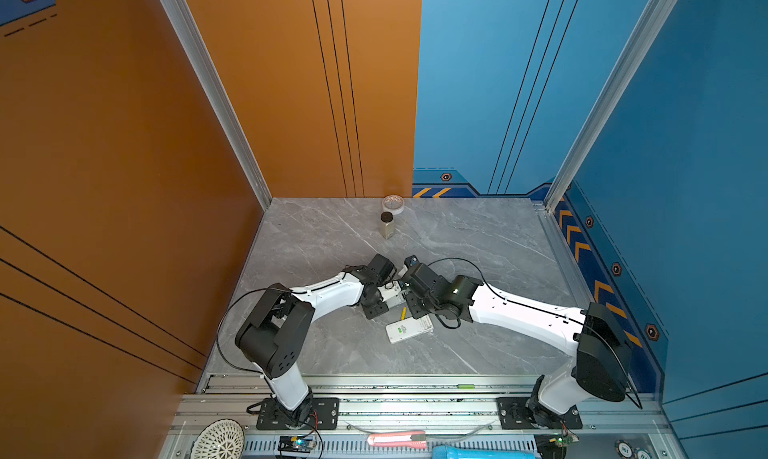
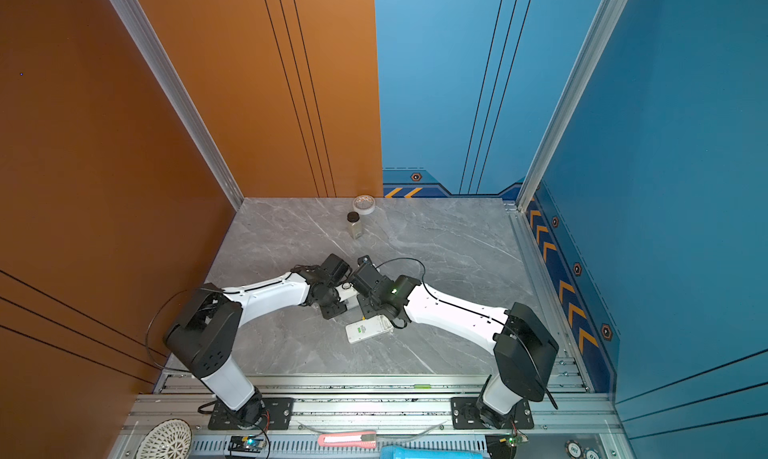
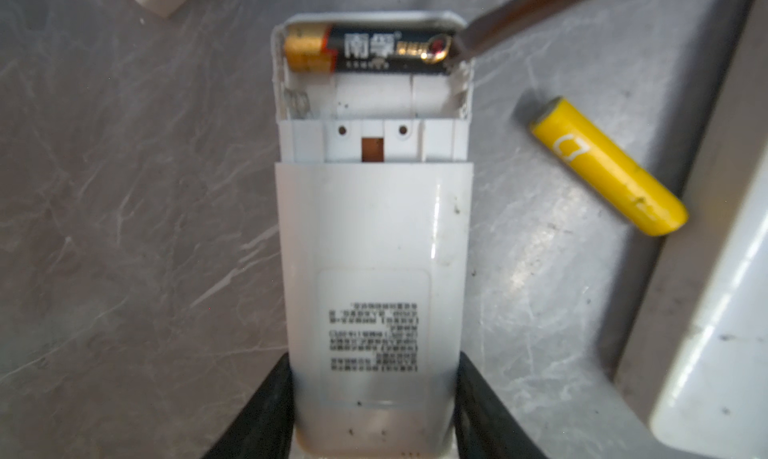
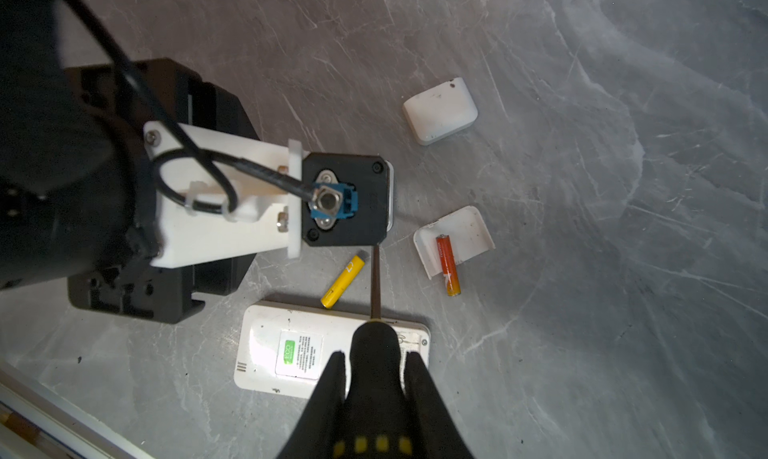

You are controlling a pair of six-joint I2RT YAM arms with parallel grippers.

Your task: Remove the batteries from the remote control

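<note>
My left gripper (image 3: 374, 378) is shut on the white remote control (image 3: 374, 245), which lies back side up with its battery bay uncovered. One black-and-gold battery (image 3: 365, 47) sits in the far slot; the near slot is bare. My right gripper (image 4: 376, 359) is shut on a black-and-yellow screwdriver (image 4: 372, 340), whose tip (image 3: 461, 52) touches that battery's end. A yellow battery (image 4: 344, 280) lies loose on the table beside the remote. An orange-red battery (image 4: 448, 266) rests partly on a white cover (image 4: 465, 232). In both top views the grippers (image 1: 384, 301) (image 1: 411, 301) meet mid-table.
A second white remote (image 1: 409, 330) lies just in front of the grippers. Another white cover (image 4: 440, 110) sits farther out. A small bottle (image 1: 387, 225) and a tape roll (image 1: 393, 203) stand near the back wall. A pink knife (image 1: 397, 439) lies on the front rail.
</note>
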